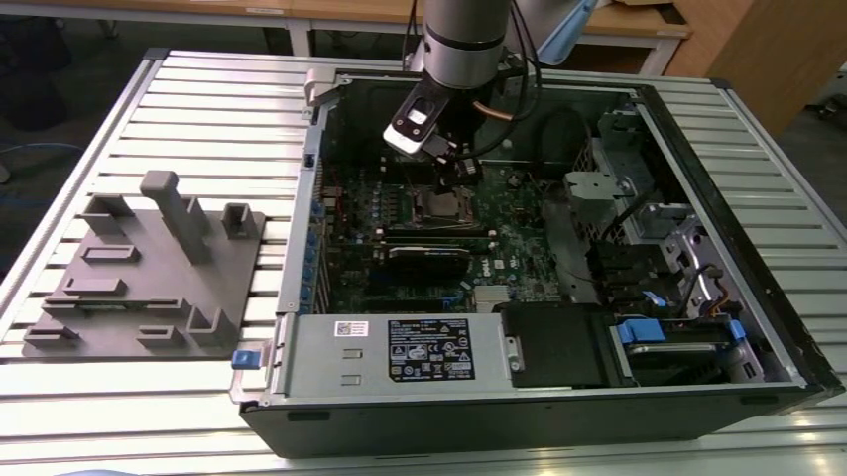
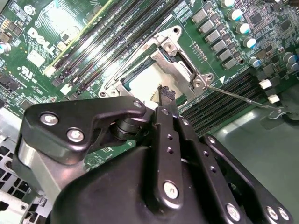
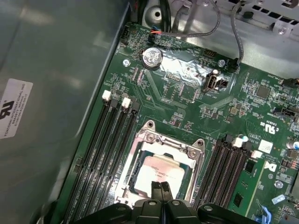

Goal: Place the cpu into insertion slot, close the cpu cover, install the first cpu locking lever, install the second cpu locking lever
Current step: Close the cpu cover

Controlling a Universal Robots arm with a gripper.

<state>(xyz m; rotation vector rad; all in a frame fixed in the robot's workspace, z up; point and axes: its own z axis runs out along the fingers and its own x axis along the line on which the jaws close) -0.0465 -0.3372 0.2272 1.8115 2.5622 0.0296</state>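
claw (image 3: 161, 188): tips pressed together, holding nothing
cpu (image 3: 156, 171): right under the claw, in the insertion slot (image 3: 133, 182)
cpu cover (image 3: 168, 145): down around the cpu
locking lever (image 2: 243, 98): long wire pointing away from the claw

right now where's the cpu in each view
exterior view: cpu mid-board, at the arm's tip
first wrist view: cpu inside the cover, just past the fingers
second wrist view: cpu beyond the fingers, cover around it
shared landmark: the cover

The silver-topped cpu (image 3: 161, 173) lies flat in the insertion slot (image 3: 134, 179). The silvery cpu cover (image 3: 166, 143) is closed over it, one wire lever (image 2: 233, 94) jutting outward.
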